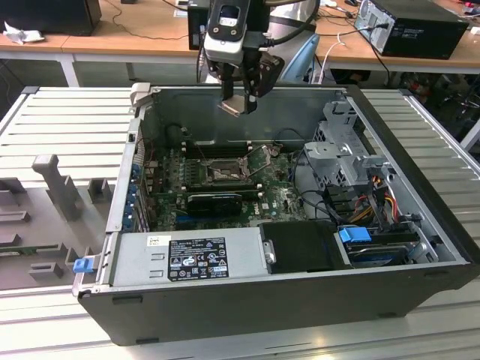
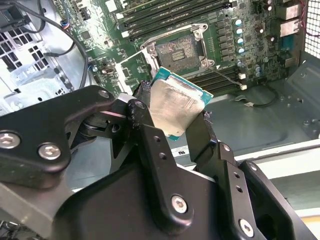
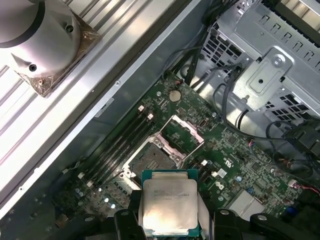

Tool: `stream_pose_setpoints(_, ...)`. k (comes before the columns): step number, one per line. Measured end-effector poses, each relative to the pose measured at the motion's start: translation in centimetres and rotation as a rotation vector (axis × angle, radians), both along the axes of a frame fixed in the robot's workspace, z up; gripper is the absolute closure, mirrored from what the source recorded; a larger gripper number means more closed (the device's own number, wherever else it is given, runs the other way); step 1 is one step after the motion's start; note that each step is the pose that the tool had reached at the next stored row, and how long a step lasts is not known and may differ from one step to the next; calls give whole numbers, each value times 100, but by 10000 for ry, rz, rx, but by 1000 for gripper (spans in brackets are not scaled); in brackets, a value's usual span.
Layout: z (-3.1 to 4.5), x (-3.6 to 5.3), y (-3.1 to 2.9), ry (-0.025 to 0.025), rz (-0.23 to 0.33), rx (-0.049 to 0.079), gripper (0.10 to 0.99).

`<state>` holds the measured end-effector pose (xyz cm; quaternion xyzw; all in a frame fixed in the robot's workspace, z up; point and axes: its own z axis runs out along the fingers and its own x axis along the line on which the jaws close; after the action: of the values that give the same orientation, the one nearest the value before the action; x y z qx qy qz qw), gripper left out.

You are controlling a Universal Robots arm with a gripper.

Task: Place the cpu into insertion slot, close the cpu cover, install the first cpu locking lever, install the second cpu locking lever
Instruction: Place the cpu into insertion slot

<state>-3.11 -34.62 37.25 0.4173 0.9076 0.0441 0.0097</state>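
Observation:
My gripper [image 1: 237, 103] hangs above the back wall of the open computer case, shut on the cpu [image 1: 234, 105]. In both wrist views the cpu [image 2: 177, 106] [image 3: 169, 204] shows its silver-grey metal top and teal edge, pinched at two opposite sides by the black fingers [image 2: 143, 125] [image 3: 130, 216]. Below it on the green board lies the insertion slot [image 1: 223, 174] [image 2: 179, 49] [image 3: 152, 160], a dark square socket with nothing in it. The cpu cover [image 2: 135, 67] [image 3: 184, 134] stands swung open at one side of the slot.
Long black memory slots [image 1: 214, 148] flank the socket. A metal drive cage [image 1: 341, 150] with cables fills the exterior view's right of the case, and a power supply [image 1: 187, 259] lies along the front. A grey moulded tray [image 1: 45, 217] sits outside on the exterior view's left.

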Motion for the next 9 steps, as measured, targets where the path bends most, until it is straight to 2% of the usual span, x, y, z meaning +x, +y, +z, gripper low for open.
stream_pose_setpoints(9,-2,0,0,0,-486,0,561)
